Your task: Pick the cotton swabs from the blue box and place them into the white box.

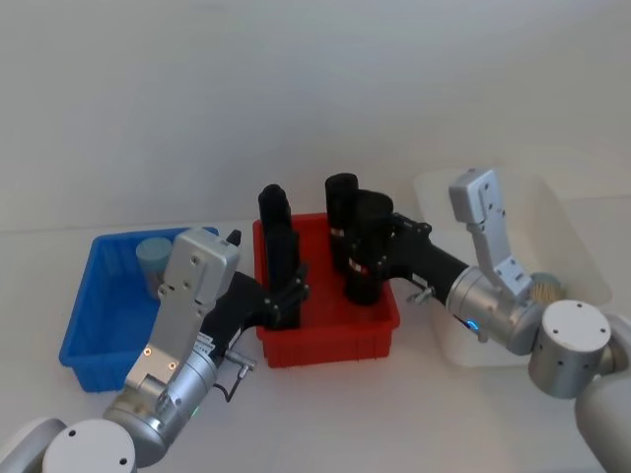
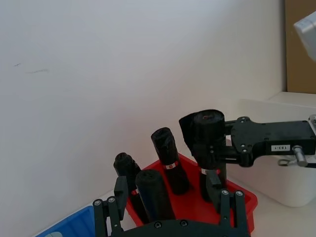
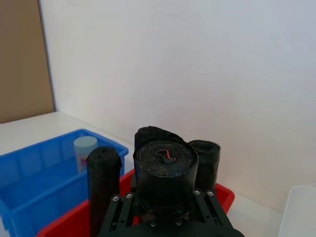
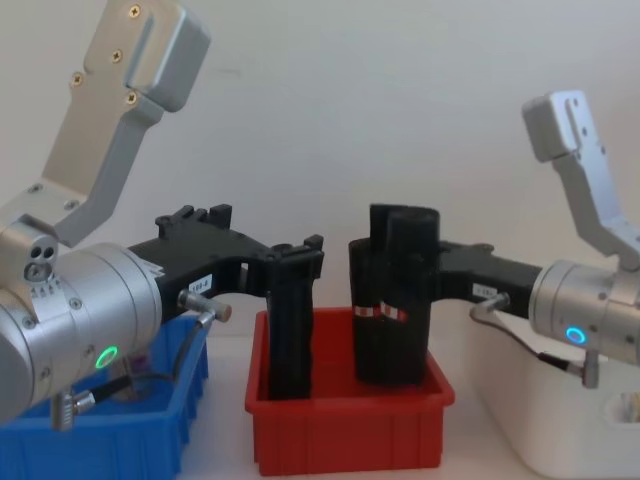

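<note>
- while the right gripper clamps one of the tall black rolls in the shallow red plastic bin [image 1: 330, 340], left gripper [image 1: 288, 293] and right gripper [image 1: 373, 258] could topple them.
- lidded clear cotton swab jar [image 1: 153, 258] sits untouched in the bright blue plastic bin [image 1: 89, 325]; another lies inside the white plastic tub [image 1: 572, 232].

Blue box [image 1: 84, 325], lower left of head view: bright blue. Cotton swabs [image 1: 153, 258] jar inside: pale blue-grey lid. Red bin [image 1: 330, 340], centre: red, holding black rolls [image 1: 368, 246] with red-and-white label bands. White box [image 1: 572, 236], right: white. Desk [image 1: 325, 414]: white. Arms: silver, black jaws.
</note>
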`<action>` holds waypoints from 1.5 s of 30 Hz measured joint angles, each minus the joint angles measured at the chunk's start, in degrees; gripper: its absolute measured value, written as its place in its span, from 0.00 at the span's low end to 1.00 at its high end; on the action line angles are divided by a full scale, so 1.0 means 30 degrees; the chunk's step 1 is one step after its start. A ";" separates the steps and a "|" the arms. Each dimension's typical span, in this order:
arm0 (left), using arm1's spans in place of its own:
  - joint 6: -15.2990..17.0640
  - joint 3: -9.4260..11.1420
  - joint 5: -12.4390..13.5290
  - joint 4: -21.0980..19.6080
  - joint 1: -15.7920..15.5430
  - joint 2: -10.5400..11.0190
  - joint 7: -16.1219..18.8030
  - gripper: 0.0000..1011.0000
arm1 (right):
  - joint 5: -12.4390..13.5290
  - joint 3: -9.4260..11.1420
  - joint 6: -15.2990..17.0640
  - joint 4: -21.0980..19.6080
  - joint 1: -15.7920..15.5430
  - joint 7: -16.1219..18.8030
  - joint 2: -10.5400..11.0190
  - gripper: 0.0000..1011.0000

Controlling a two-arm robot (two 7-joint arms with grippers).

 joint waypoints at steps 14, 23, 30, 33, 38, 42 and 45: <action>0.0000 0.0000 0.0001 0.0001 0.0000 0.0001 0.0001 0.99 | 0.0716 0.0625 0.1550 -0.5810 -0.2369 -0.2817 0.1050 0.48; 0.0000 0.0000 0.0000 0.0000 0.0000 0.0001 0.0002 0.99 | 0.0779 0.1093 0.2716 -0.8472 -0.3513 -0.5002 0.1685 0.48; -0.0001 0.0000 0.0001 0.0001 -0.0001 0.0001 0.0002 0.99 | 0.0884 0.1504 0.3615 -0.9827 -0.4202 -0.6344 0.2159 0.48; 0.0000 0.0001 0.0001 0.0000 0.0000 0.0001 0.0001 0.99 | 0.0962 0.1679 0.4045 -1.0319 -0.4496 -0.6866 0.2352 0.48; -0.0001 0.0000 0.0001 0.0000 0.0000 0.0001 0.0002 0.99 | 0.1132 0.1937 0.4781 -1.0954 -0.4935 -0.7531 0.2649 0.48; -0.0001 0.0000 0.0001 0.0000 0.0000 0.0001 0.0002 0.99 | 0.1251 0.2077 0.5221 -1.1263 -0.5202 -0.7804 0.2811 0.48; -0.0001 -0.0001 0.0001 0.0001 0.0000 0.0001 0.0002 0.99 | 0.1341 0.2146 0.5490 -1.1389 -0.5323 -0.7916 0.2890 0.48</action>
